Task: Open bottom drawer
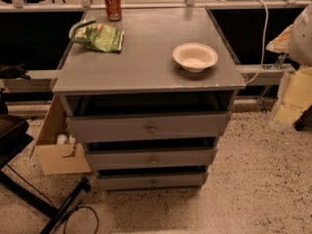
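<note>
gripper (291, 101) sits at the right edge, far from the bottom drawer (152, 181); spread wide open.

Dim warm light from above; sheen on the cabinet top (146, 57), black shadow beneath. My gripper (292, 99), right edge of frame, pale and blurred.
</note>
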You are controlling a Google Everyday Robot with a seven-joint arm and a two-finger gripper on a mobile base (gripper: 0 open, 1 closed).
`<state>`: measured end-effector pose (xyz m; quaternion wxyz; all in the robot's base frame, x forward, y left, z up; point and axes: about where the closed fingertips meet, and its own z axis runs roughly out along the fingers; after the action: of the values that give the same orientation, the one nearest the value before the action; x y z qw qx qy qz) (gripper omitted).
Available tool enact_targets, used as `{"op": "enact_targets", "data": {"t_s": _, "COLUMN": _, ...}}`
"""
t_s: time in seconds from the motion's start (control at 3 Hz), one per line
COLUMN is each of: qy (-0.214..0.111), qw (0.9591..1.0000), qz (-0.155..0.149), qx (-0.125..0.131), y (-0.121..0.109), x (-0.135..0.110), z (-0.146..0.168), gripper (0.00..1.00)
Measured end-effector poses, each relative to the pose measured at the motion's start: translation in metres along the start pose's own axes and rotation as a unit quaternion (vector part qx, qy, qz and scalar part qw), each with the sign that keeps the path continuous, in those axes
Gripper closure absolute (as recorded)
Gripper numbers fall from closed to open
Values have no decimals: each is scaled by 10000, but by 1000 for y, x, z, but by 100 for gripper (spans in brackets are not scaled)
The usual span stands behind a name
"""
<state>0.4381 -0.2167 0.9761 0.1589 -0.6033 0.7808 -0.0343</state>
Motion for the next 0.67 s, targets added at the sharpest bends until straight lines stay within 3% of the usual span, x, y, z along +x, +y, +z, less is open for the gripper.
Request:
{"op": "enact_targets", "data": {"t_s": 0.33, "qy": 0, "qw": 10000, "qz": 0, "qx": 0, "y": 0, "x": 0, "z": 0, "gripper": 0}}
{"op": "enact_targets", "data": {"t_s": 0.67, "qy": 4, "qw": 10000, "qz": -16, "qx": -92, "y": 19, "x": -1, "z": 47, "gripper": 0}}
